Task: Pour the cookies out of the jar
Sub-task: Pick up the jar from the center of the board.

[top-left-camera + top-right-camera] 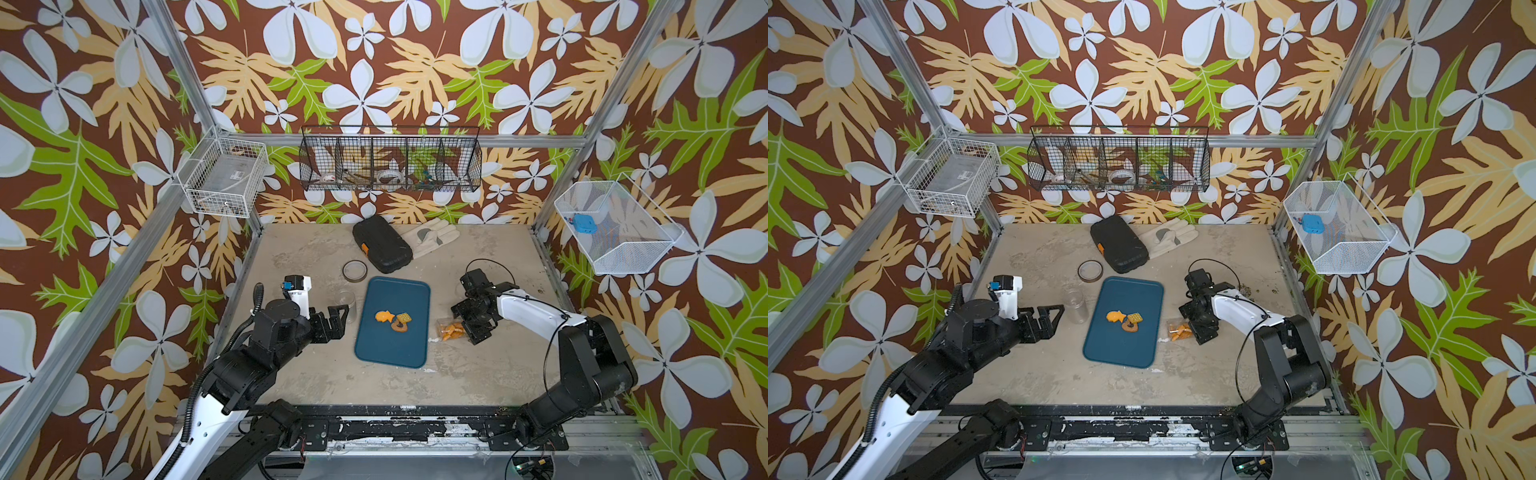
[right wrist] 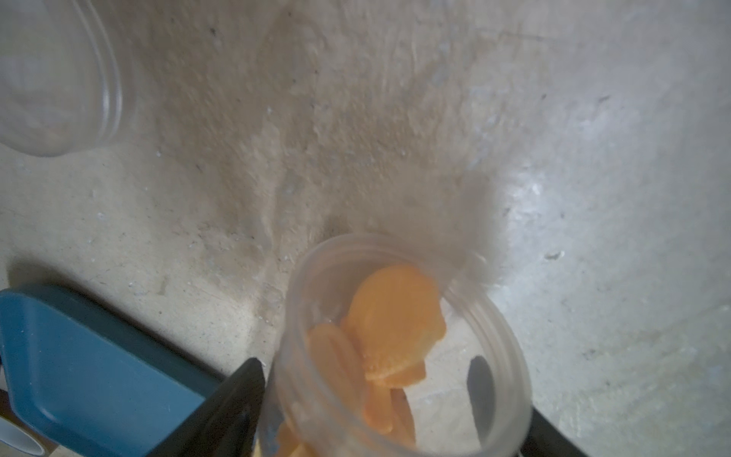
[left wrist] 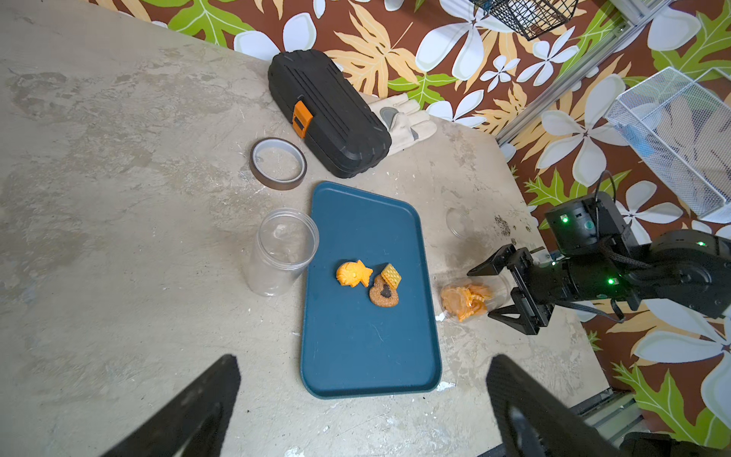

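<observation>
Blue and rectangular, the tray (image 1: pixel 392 353) lies in the middle of the desk (image 1: pixel 478 374). It carries three of the cookies (image 1: pixel 395 321) in a tight cluster near its centre: an orange fish shape, a ridged yellow rectangle and a brown one with a dark middle. The rectangle leans on the brown one.

More orange cookies are inside the jar (image 1: pixel 451 330), a clear one just off the tray's right edge, near it but apart. In the left wrist view this jar looks tipped on its side, with its base toward the tray. In the right wrist view its threaded mouth is uncapped and faces the camera.

The right gripper (image 1: pixel 463 326) is on the tray's right, with one finger on either side of the jar. I cannot tell whether the fingers press the wall or only flank it.

The left gripper (image 1: pixel 338 322) hovers to the left of the tray and points toward it. Its jaws are spread wide with nothing between them. An empty jar (image 1: pixel 346 305) stands upright between that gripper and the tray's left edge, just beside the tray.

A tape roll (image 1: pixel 354 270) lies flat off the tray's far left corner. Behind the tray's far edge is a black case (image 1: pixel 382 243) with an orange latch. A pale glove (image 1: pixel 432 239) lies against the case on the side away from the tape roll. A clear lid (image 3: pixel 459 223) rests on the desk off the tray's right edge, farther back than the jar.
</observation>
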Robot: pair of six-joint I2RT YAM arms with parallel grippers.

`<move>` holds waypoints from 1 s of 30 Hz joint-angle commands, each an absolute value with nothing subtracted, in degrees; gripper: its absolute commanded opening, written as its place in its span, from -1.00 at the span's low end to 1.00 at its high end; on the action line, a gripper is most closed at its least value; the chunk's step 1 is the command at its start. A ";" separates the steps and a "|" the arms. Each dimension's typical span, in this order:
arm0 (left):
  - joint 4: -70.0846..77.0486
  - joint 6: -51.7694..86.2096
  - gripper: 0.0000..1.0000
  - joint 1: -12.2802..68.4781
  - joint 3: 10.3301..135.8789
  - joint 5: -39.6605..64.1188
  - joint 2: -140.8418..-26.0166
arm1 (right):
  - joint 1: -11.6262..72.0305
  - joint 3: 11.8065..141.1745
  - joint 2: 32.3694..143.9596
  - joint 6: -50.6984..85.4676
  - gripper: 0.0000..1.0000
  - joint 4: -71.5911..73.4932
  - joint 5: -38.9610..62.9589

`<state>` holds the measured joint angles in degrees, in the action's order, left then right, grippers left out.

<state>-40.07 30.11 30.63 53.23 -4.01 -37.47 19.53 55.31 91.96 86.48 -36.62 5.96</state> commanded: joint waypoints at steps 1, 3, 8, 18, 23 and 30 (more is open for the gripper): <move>-39.29 29.89 1.00 30.53 53.29 -3.27 -37.50 | 19.64 54.36 92.54 84.89 0.64 -35.38 4.99; -39.54 30.11 1.00 30.58 53.27 -3.16 -37.36 | 19.66 53.36 92.85 84.41 0.64 -34.29 5.72; -40.26 30.63 1.00 30.59 53.60 -3.25 -36.64 | 20.03 52.76 92.23 83.41 0.58 -34.44 5.19; -40.43 32.15 1.00 30.58 53.54 -2.75 -35.77 | 20.30 52.51 88.32 79.88 0.25 -33.16 4.61; -39.80 32.25 1.00 30.59 53.44 -1.30 -36.28 | 20.28 51.86 86.16 76.26 0.23 -30.83 5.87; -35.06 30.66 1.00 30.59 53.58 6.72 -38.02 | 20.22 55.01 80.83 67.98 0.21 -26.07 8.33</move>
<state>-38.81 31.40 30.63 53.25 1.74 -37.50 20.25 53.47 82.61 73.03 -30.09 7.40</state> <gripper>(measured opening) 0.998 0.605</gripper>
